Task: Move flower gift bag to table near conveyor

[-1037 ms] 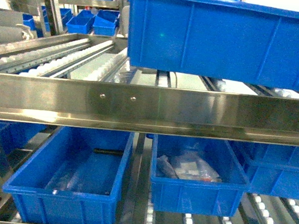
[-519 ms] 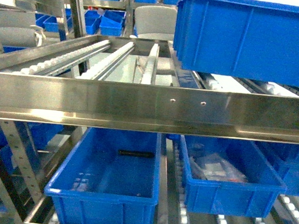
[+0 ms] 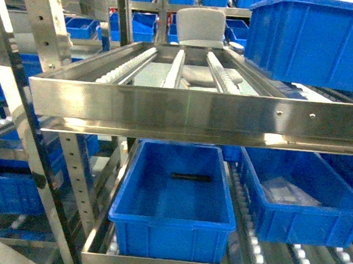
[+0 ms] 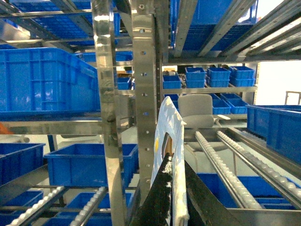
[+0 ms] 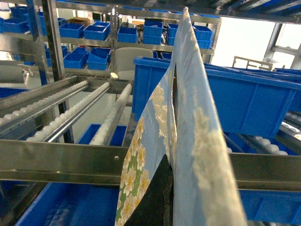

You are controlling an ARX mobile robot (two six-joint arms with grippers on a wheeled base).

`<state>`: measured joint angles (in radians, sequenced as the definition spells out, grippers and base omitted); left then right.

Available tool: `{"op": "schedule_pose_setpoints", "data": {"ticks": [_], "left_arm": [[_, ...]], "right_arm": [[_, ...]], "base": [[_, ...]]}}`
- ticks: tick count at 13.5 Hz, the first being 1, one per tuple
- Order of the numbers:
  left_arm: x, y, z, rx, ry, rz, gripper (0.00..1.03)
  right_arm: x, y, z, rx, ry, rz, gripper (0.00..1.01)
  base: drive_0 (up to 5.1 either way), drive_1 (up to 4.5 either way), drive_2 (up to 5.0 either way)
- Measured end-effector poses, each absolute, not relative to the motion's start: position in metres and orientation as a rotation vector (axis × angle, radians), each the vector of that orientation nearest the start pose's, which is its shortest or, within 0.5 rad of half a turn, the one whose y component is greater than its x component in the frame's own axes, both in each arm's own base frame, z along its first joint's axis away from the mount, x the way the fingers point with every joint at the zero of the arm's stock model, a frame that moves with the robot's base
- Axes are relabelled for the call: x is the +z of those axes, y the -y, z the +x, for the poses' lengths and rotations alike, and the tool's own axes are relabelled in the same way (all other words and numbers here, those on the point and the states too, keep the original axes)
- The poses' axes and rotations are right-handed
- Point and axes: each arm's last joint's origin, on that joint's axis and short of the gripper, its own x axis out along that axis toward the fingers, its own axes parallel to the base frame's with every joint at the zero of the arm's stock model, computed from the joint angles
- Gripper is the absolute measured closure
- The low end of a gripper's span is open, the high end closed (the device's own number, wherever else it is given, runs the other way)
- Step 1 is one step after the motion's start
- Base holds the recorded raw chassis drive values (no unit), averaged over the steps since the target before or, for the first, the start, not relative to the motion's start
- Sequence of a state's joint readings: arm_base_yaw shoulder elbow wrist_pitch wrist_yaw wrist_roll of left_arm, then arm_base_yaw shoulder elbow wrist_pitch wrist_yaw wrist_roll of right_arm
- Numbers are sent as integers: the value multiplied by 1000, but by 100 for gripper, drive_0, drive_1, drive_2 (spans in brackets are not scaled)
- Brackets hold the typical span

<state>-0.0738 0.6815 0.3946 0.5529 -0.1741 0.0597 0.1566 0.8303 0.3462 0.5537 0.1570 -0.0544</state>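
The flower gift bag (image 5: 188, 117) is pale blue with white and yellow blossoms, and it stands upright and edge-on in both wrist views. My right gripper (image 5: 171, 186) is shut on its lower part; one black finger (image 5: 155, 197) shows and the other is hidden behind the bag. My left gripper (image 4: 176, 162) is shut on the bag's (image 4: 168, 122) white edge, a black finger on each side. The conveyor (image 3: 176, 67), steel tracks lined with white rollers, lies ahead in the head view. Neither the bag nor the grippers show there. The table is out of view.
A shiny steel rail (image 3: 197, 112) crosses the rack's front. Blue bins (image 3: 173, 203) sit on the lower level and a large one (image 3: 317, 42) at upper right. A perforated steel upright (image 4: 143, 94) stands just left of the bag in the left wrist view.
The head view has swung left: the rack, rail and bins have slid to the right, and the rack's left upright and roller tracks have come into view.
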Motion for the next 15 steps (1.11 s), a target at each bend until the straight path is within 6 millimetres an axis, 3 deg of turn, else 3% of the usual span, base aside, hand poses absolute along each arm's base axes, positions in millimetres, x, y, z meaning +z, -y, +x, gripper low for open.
{"op": "schedule_pose_setpoints", "data": {"ticks": [11,15], "left_arm": [[283,7,160,108,259,27,101],[284,7,160,108,263,26,101]], "right_arm": [[244,-24,181,-2,67,-44,99],[243,-24,182,-3,63,-45,99]], "base": [[-485,256,256],[-468,117,354]]}}
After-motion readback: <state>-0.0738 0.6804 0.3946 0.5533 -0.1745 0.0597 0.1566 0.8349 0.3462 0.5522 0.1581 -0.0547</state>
